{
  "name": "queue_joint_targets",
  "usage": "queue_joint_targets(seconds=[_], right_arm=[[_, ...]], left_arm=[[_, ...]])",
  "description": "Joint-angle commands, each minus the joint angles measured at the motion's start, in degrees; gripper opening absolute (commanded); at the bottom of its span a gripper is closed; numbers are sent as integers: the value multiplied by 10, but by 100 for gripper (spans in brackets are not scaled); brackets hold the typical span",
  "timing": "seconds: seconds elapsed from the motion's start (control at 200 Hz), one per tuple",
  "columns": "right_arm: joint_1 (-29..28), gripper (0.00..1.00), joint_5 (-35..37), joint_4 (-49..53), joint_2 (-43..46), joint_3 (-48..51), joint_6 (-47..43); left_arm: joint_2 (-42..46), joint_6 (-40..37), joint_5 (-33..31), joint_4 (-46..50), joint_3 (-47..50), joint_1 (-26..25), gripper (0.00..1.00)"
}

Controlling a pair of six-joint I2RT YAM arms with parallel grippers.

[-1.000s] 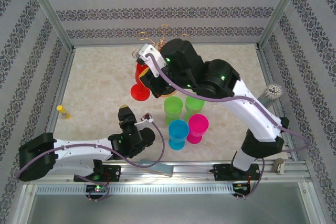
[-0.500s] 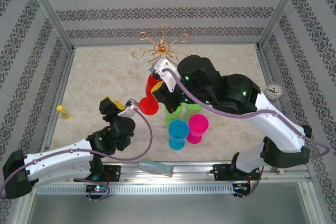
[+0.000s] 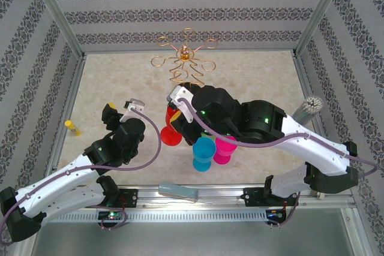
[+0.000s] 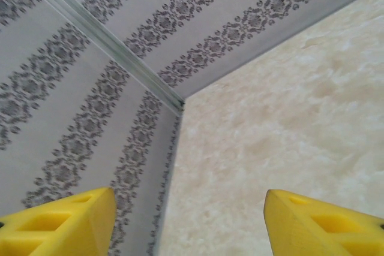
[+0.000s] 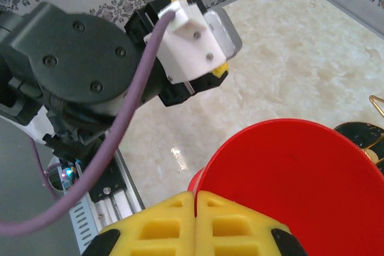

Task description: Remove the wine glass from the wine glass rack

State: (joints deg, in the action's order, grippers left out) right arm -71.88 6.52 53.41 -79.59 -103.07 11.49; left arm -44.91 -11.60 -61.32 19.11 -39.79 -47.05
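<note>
The gold wire wine glass rack (image 3: 185, 58) stands at the back centre of the table with nothing hanging on its loops; its black base (image 5: 362, 135) shows in the right wrist view. My right gripper (image 3: 174, 120) is shut on the rim of the red wine glass (image 3: 170, 135), holding it above the table well in front of the rack. Up close, the yellow fingers (image 5: 231, 220) pinch the red wall of the glass (image 5: 294, 190). My left gripper (image 3: 110, 116) hovers left of the glass, open, with only bare table between its yellow fingertips (image 4: 324, 226).
A blue glass (image 3: 203, 151) and a pink glass (image 3: 225, 147) stand just in front of the right arm. A small yellow object (image 3: 72, 127) lies near the left wall. A bundle of sticks (image 3: 309, 105) stands at the right, and a grey-blue piece (image 3: 178, 191) rests on the front rail.
The right arm has drawn the red glass away from the rack toward the near side. The left arm has swung out to the left and its jaws have widened.
</note>
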Motion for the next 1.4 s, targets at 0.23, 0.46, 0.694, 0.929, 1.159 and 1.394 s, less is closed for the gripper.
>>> queue_joint_targets(seconds=[0.23, 0.46, 0.694, 0.929, 1.159, 1.394], right_arm=[[-35, 0, 47, -63, 9, 82, 37], [-48, 0, 63, -103, 9, 147, 65], [-63, 0, 114, -133, -11, 192, 74], [-65, 0, 133, -200, -20, 249, 85], [-55, 0, 120, -225, -50, 274, 97], [-40, 0, 113, -252, -68, 303, 111]], left_arm=[[22, 216, 261, 101, -60, 153, 69], [22, 279, 382, 98, -58, 238, 70], [12, 342, 526, 79, -45, 330, 71], [0, 371, 608, 66, -38, 385, 71], [2, 371, 620, 75, -33, 393, 71], [6, 365, 625, 85, -34, 394, 72]])
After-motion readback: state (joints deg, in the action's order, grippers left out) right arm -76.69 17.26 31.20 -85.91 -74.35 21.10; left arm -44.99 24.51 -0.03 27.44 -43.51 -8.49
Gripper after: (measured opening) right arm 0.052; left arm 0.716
